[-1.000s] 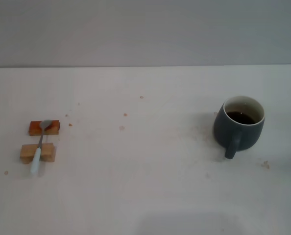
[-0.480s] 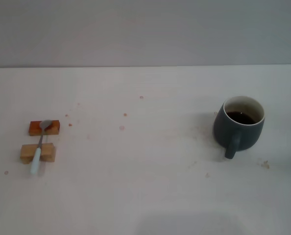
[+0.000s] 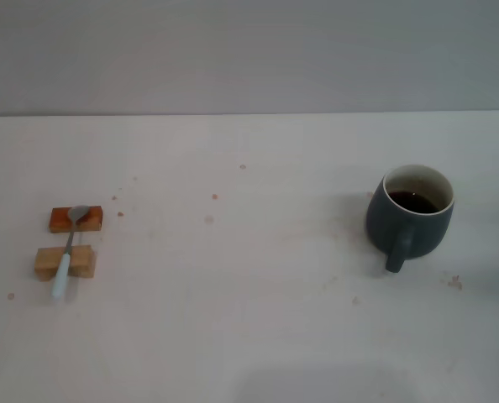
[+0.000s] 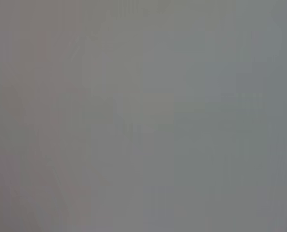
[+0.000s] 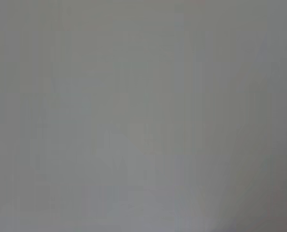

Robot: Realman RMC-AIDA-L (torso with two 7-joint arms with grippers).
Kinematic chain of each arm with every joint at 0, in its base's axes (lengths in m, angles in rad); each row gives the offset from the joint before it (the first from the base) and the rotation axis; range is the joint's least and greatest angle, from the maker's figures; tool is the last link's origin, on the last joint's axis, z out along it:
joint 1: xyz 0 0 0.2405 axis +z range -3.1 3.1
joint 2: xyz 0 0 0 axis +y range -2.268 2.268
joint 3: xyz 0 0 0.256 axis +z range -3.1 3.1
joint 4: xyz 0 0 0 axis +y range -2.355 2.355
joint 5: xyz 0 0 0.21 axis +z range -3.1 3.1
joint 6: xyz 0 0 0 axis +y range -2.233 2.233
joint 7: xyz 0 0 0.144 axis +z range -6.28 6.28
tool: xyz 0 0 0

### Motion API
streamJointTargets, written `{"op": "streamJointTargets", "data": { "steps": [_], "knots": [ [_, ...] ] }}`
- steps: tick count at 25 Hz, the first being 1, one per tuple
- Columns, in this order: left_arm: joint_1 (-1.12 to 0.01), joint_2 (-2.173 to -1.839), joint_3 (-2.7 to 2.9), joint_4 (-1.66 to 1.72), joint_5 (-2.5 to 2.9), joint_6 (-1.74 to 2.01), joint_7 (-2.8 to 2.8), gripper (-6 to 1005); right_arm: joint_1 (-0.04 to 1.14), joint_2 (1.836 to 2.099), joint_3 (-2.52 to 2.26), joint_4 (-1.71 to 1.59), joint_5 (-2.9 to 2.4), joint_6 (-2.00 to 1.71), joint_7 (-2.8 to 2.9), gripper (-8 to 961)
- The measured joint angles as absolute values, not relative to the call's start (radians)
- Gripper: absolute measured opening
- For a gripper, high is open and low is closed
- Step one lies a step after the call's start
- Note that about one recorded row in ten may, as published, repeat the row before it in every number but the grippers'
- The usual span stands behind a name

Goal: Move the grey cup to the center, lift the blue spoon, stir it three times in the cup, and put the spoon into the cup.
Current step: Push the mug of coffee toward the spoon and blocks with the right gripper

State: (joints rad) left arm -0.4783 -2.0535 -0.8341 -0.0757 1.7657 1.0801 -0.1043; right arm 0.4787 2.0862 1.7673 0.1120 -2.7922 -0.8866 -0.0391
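Observation:
The grey cup (image 3: 409, 217) stands on the right side of the white table (image 3: 249, 319), upright, with dark liquid inside and its handle toward me. The blue spoon (image 3: 66, 256) lies at the left across two wooden blocks, its metal bowl on the far block and its pale blue handle over the near block, pointing toward me. Neither gripper shows in the head view. Both wrist views show only a blank grey surface.
The two wooden blocks are a reddish one (image 3: 76, 219) and a tan one (image 3: 64, 262), at the left. Small brown specks dot the tabletop. A grey wall runs behind the table's far edge.

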Motion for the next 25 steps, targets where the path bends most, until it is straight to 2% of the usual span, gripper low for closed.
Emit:
{"op": "streamJointTargets", "data": {
  "steps": [2, 25],
  "knots": [
    [-0.481, -2.053, -0.835, -0.076, 1.766, 1.083, -0.104, 833, 0.479, 2.087, 1.755, 0.112, -2.792, -0.886, -0.031, 27],
    [-0.496, -2.051, -0.836, -0.077, 1.766, 1.091, -0.104, 833, 0.475, 2.091, 1.389, 0.119, -2.792, -0.884, 0.177, 29]
  ]
}}
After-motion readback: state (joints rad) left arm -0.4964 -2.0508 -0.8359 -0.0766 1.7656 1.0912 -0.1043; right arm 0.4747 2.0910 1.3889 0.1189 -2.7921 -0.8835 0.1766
